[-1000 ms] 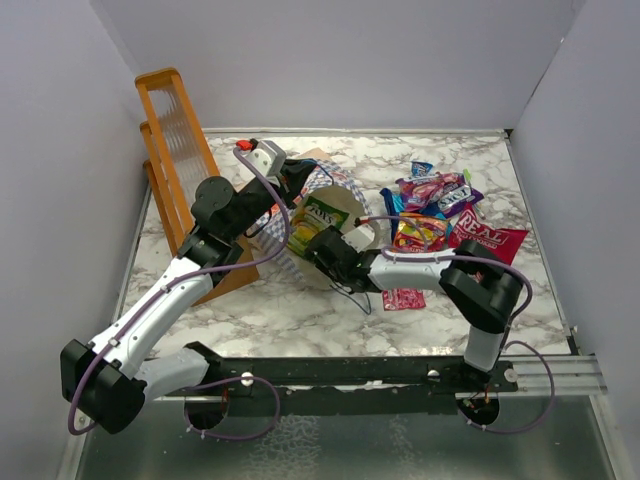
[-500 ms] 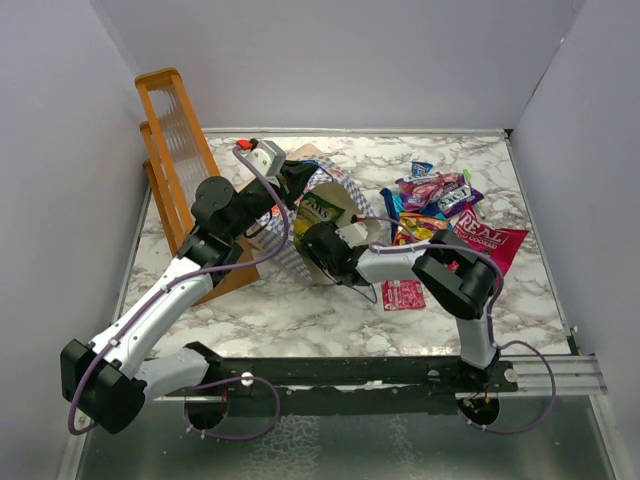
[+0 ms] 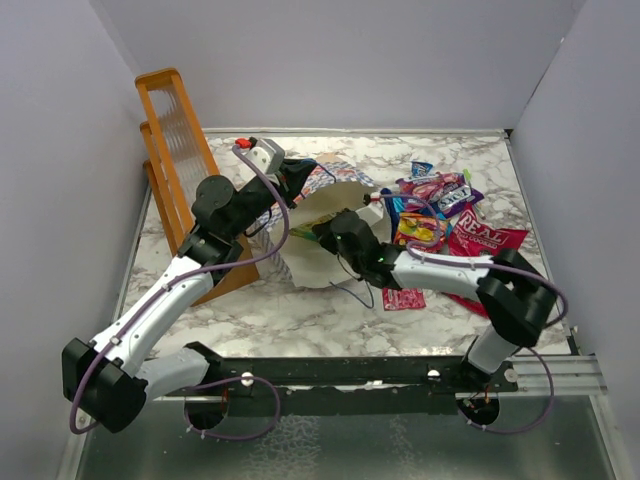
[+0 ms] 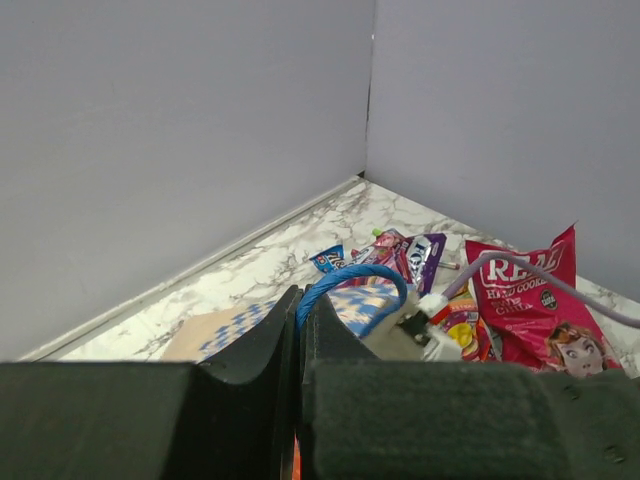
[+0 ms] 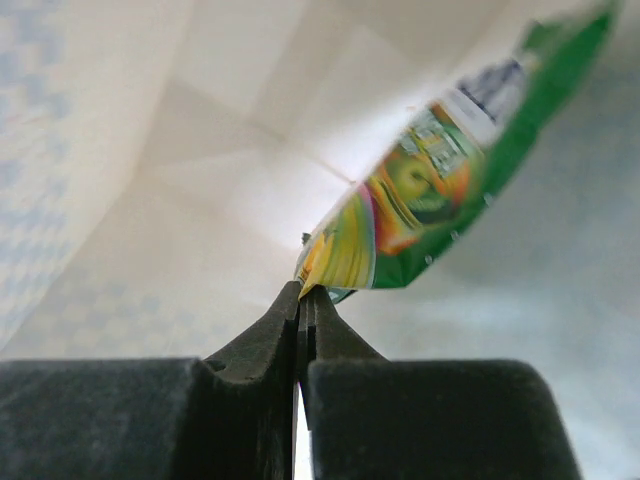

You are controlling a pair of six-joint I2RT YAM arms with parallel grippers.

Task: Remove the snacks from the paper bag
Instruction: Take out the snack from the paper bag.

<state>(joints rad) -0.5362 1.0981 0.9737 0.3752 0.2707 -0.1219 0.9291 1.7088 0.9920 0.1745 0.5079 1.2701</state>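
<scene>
My left tool [image 4: 300,300] pinches the blue cord handle [image 4: 350,270] of the checkered paper bag [image 3: 305,260]; my right tool [image 5: 302,295] clamps a green-yellow candy bag [image 5: 420,190]. White marble counter [image 3: 300,320], grey walls [image 3: 350,60].

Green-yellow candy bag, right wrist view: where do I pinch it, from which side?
Lower corner of the green-yellow candy bag, coming in through the mouth of the paper bag. It is flat and thin there, edge toward the jaws; the right gripper is shut on that corner.
</scene>
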